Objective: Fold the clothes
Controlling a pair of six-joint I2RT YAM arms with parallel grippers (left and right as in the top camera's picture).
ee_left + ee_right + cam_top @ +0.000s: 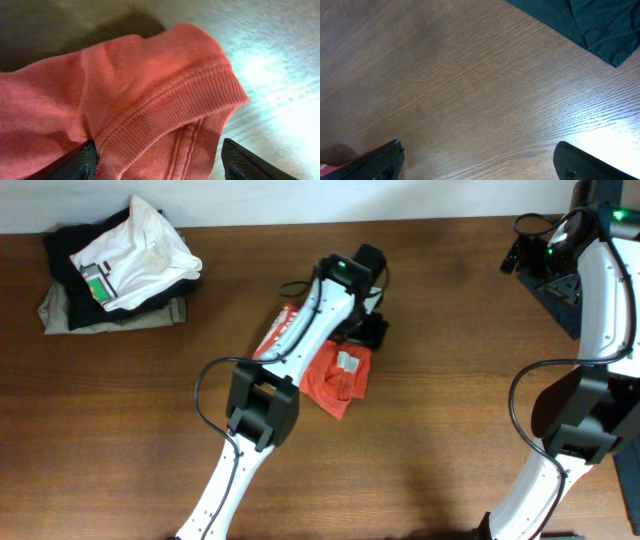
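The red-orange T-shirt point(335, 378) lies crumpled in the middle of the table, with white lettering showing at its left end and a white patch on top. My left gripper point(366, 330) is at the shirt's far right edge. In the left wrist view the ribbed collar of the shirt point(150, 85) lies between the two spread fingers of my left gripper point(157, 162), which is open around the cloth. My right gripper point(520, 252) is far off at the back right, open and empty over bare wood point(477, 160).
A pile of dark garments with a white shirt bearing a green patch point(120, 265) sits at the back left. A dark green cloth point(590, 25) lies at the top right of the right wrist view. The wooden table point(450, 430) fills the frame.
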